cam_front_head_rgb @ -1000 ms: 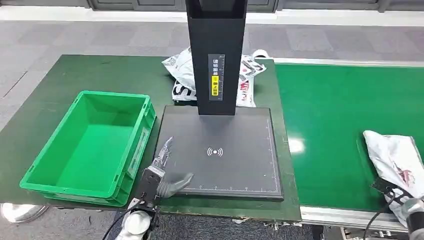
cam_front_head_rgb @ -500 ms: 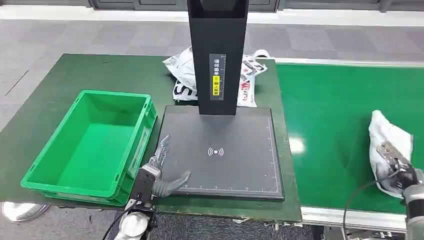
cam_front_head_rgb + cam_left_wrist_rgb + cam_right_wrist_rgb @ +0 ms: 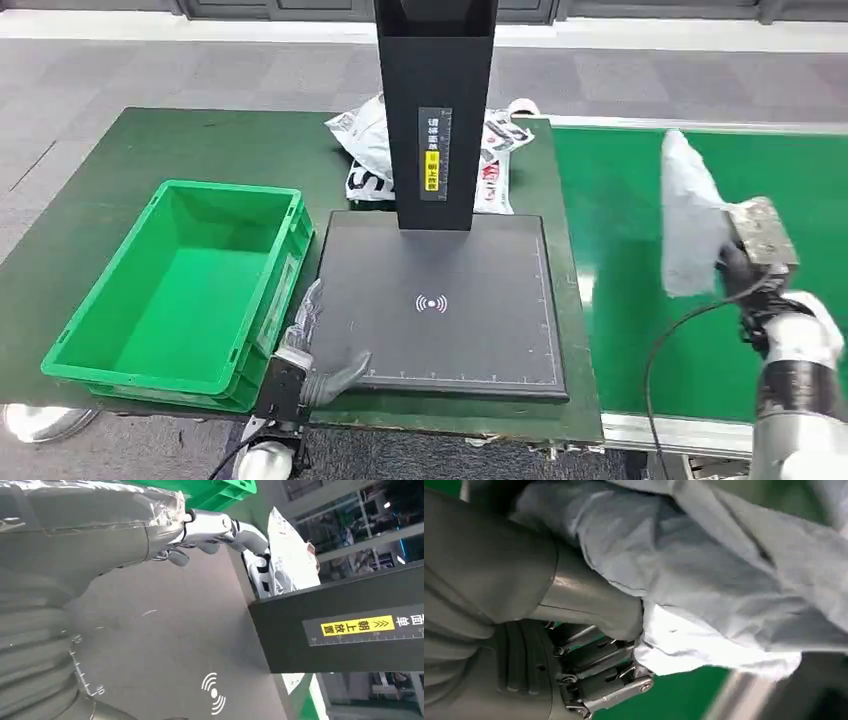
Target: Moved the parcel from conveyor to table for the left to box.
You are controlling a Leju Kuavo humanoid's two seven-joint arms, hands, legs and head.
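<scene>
Up close, right hand (image 3: pixel 589 680) clamps the parcel (image 3: pixel 724 580), overhead left hand (image 3: pixel 305 350) open, conveyor (image 3: pixel 640 330) below.

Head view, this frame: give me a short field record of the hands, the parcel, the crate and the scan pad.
right hand: grips the white parcel, lifted above the green conveyor belt
left hand: fingers apart, holds nothing, at the near left corner of the black scan pad
green crate: nothing inside, on the green table left of the pad
printed bags: lying behind the black scanner column
</scene>
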